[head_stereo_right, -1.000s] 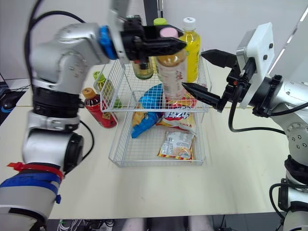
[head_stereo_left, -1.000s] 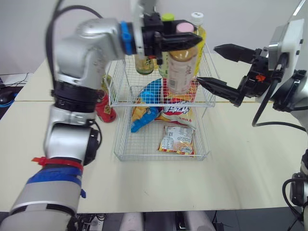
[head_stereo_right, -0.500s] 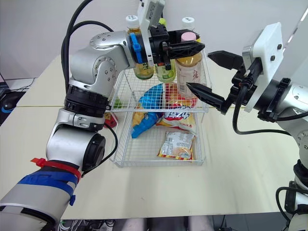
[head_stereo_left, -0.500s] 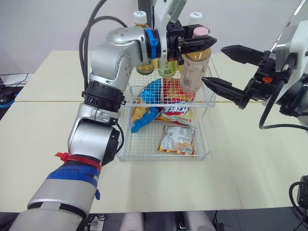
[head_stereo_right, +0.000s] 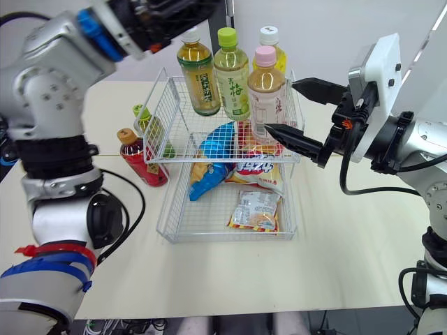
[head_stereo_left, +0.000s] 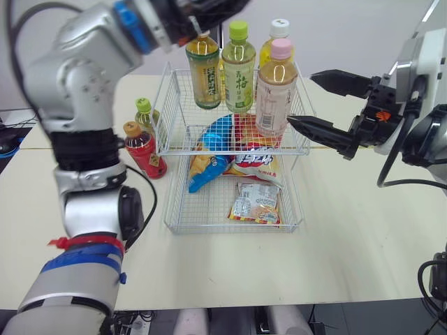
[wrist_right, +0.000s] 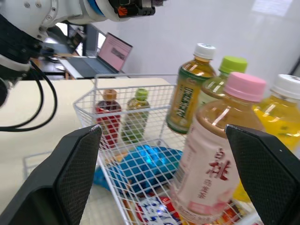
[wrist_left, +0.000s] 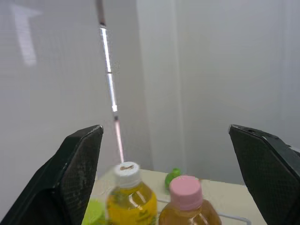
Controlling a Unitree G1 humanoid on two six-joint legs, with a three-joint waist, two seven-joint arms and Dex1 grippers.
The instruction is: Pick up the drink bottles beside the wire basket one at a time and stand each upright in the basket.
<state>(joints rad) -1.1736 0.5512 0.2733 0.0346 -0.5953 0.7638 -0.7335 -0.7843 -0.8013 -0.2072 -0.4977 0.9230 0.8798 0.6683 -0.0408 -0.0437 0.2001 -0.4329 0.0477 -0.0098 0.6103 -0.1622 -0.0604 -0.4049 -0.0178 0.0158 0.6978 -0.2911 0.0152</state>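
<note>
- While the left arm is raised over the back of the wire basket (head_stereo_left: 173, 143), the left gripper (wrist_left: 165, 131) sits above the bottle caps, fingers spread wide, nothing between them.
- right gripper (head_stereo_left: 318, 101) is level with the basket's upper tier, on its right side, with fingers wide apart and empty.
- Its lower fingertip is very near the pink-cap bottle (head_stereo_left: 275, 87); cannot tell if they touch.
- pink-cap bottle stands upright in the upper tier, front right.
- yellow bottle (head_stereo_left: 266, 50) with a white cap stands upright just behind it, in the back right corner.
- tall green-cap bottle (head_stereo_left: 238, 66) and white-cap tea bottle (head_stereo_left: 202, 64) stand upright side by side along the back of the same tier, tea bottle at the left end.
- Two bottles are outside the basket, on the table (head_stereo_left: 349, 230), just beside its left wall.
- red bottle (head_stereo_left: 144, 152) with a brown cap is the nearer one, small green-cap bottle (head_stereo_left: 144, 115) is right behind it; both are upright.
- The lower tray holds snack packs, partly under the upper tier: blue bag (head_stereo_left: 213, 150), red-and-yellow bag (head_stereo_left: 257, 164), small flat packet (head_stereo_left: 256, 202) at the front.
</note>
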